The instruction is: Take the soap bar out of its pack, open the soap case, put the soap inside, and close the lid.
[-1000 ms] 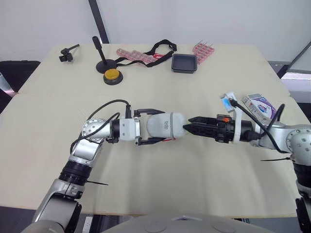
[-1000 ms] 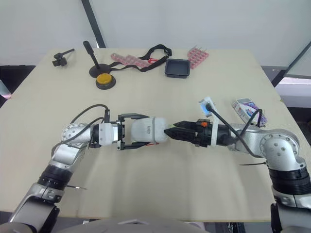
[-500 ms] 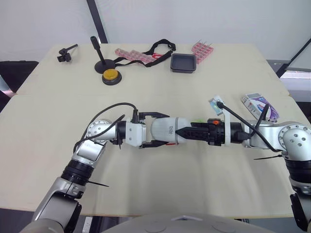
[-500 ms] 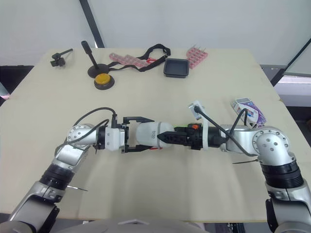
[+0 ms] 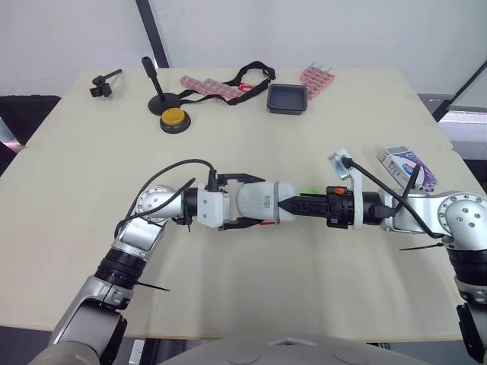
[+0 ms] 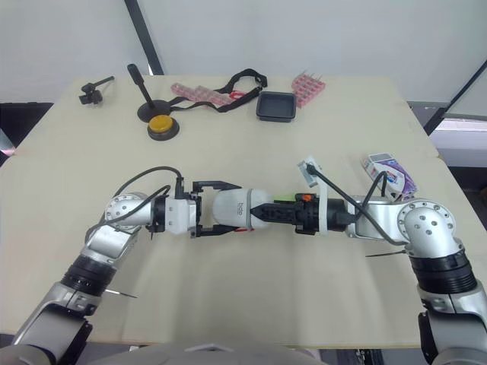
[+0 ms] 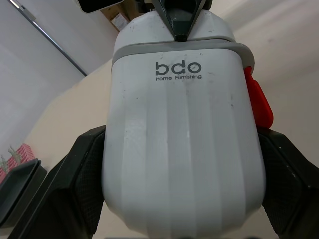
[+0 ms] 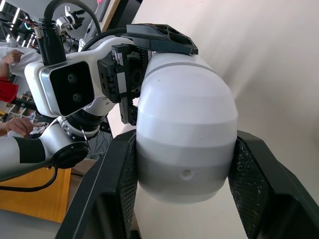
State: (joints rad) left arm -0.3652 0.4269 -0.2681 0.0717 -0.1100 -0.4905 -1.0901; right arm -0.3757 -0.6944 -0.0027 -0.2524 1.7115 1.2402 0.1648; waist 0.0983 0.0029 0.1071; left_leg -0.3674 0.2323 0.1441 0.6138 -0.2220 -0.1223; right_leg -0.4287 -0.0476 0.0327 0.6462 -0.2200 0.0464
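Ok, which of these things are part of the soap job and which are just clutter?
Job: case, held by left gripper and right gripper; pack by the right arm.
Clutter: tray, strap, yellow button, pink strips, stand, clamp.

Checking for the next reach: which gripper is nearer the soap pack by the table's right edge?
Right. The right gripper grips the soap case's end facing the soap pack; the left gripper holds the case's other end, farther from the pack.

Head stereo pair down over the table — wrist views close on one soap case, opposite ends
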